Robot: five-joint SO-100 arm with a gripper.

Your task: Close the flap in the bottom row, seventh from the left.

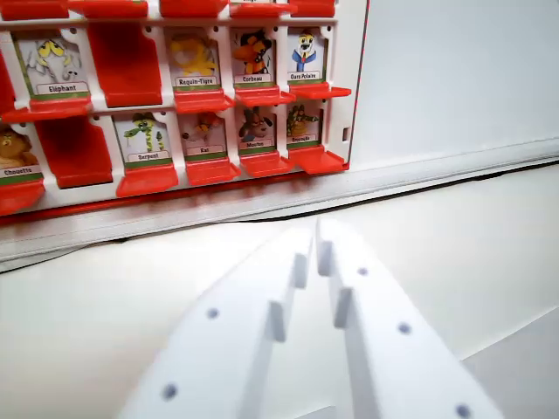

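Observation:
A red and white flap board (354, 87) stands upright at the top left of the wrist view. Its lowest visible row runs from the left: a Chouette card (16, 157), a plain red panel (77, 150), a Serpent card (145, 138), a rat card (205, 133), a dark animal card (256, 129) and a green animal card (303, 122) at the right end. Each picture card stands above a red tab. My white gripper (314, 234) is low in the middle, in front of the board and apart from it. It is shut with nothing between its fingers.
The row above holds an Eléphant card (52, 63), another plain red panel (127, 61), then Requin-Tigre (194, 59), Corbeau (251, 54) and Ours Polaire (304, 52). A pale ledge (437, 170) runs under the board. The white tabletop (105, 288) lies in front, and a white wall (463, 70) stands to the right.

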